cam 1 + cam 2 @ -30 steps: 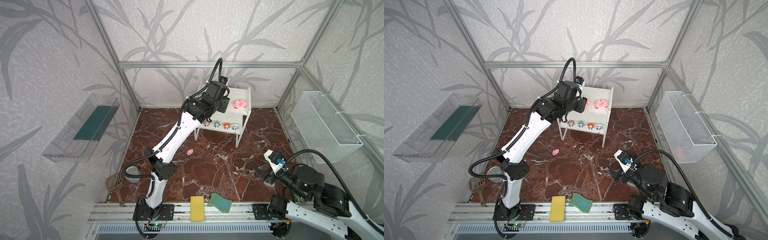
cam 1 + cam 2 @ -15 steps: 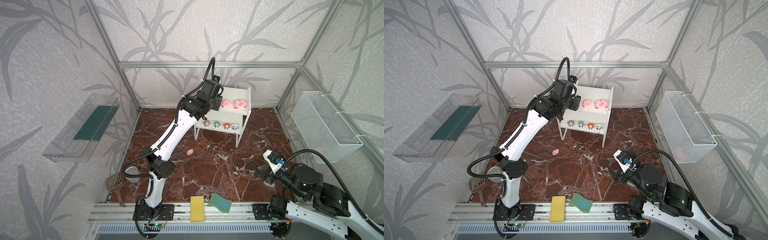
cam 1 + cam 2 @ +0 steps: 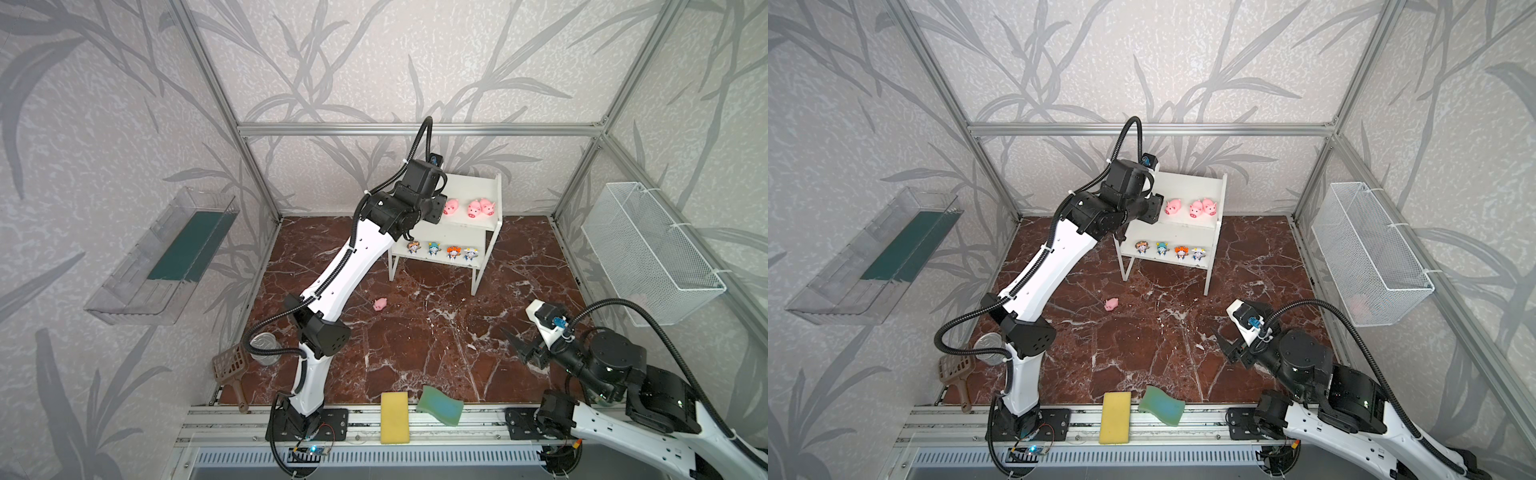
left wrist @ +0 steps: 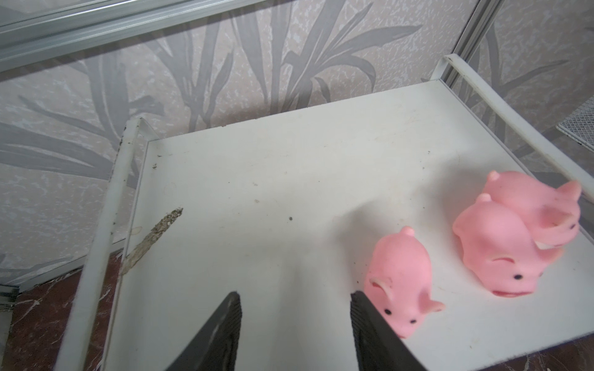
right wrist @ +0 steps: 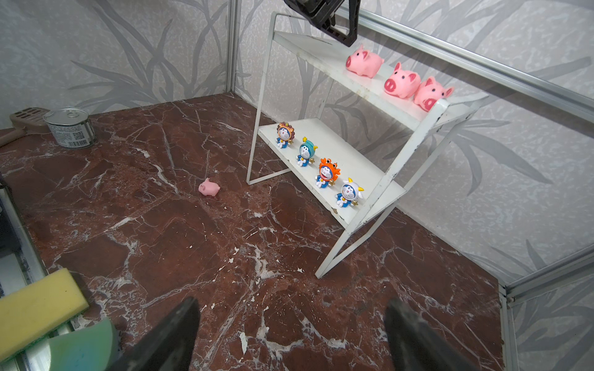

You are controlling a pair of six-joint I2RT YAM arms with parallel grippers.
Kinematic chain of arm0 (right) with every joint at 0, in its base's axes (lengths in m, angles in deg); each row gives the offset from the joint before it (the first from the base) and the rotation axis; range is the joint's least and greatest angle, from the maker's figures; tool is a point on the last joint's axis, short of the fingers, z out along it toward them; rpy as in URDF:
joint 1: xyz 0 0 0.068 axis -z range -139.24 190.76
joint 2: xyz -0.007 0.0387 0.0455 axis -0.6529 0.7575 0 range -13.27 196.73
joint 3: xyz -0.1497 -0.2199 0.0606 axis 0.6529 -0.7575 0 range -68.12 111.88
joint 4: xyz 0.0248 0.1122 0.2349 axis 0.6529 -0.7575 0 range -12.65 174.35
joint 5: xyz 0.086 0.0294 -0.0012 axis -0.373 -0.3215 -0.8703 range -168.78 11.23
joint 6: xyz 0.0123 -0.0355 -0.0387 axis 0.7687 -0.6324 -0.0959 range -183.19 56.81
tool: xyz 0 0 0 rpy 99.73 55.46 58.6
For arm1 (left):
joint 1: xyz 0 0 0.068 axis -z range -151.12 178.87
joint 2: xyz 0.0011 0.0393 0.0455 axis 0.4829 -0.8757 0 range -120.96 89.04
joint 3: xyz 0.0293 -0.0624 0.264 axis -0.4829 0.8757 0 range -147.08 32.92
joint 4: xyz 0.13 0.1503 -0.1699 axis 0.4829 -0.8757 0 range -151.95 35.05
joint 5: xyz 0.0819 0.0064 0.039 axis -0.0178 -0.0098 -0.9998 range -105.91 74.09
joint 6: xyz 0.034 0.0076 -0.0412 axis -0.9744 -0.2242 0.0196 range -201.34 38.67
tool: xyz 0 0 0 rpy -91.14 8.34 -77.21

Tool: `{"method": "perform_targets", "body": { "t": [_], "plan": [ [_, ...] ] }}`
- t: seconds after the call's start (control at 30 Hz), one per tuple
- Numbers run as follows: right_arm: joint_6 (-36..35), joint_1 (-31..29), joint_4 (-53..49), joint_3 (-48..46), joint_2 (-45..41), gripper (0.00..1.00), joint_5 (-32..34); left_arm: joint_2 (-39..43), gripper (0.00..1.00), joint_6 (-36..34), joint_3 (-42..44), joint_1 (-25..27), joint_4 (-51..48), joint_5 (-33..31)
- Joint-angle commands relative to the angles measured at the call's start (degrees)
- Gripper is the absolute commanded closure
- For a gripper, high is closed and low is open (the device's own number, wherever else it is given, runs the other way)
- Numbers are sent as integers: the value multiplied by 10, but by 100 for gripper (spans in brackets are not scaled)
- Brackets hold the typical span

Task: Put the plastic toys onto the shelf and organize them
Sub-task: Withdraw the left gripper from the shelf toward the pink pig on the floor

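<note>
Over the shelf [image 4: 289,192], the left gripper [image 4: 295,297] fingers are held apart, one perhaps touching a pig [image 4: 400,279]; the right gripper [image 5: 290,302] fingers are spread, empty.

Both top views were bright and even, with diffuse light from overhead and no hard shadows. The floor [image 3: 415,353] showed a mild sheen, no blown glare. The wide lens bowed the frame posts [image 3: 226,102] toward the edges. Left wrist view: sharp mid-frame, soft grey shadow on the shelf [image 4: 289,192] board beside the near pig [image 4: 398,282]; the far pig [image 4: 530,205] smeared at the frame edge (ear especially). Tips of the left gripper [image 4: 295,302] were dark and out of focus. Right wrist view: tips of the right gripper [image 5: 289,308] blurred, yellow sponge [image 5: 35,302] soft in the corner, shelf legs leaned from distortion.
</note>
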Motion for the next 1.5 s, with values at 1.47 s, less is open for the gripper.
{"method": "perform_targets", "body": {
  "t": [1.47],
  "plan": [
    [2, -3, 13, -7, 7, 10, -2, 136, 42, -41, 106, 0, -3, -39]
  ]
}}
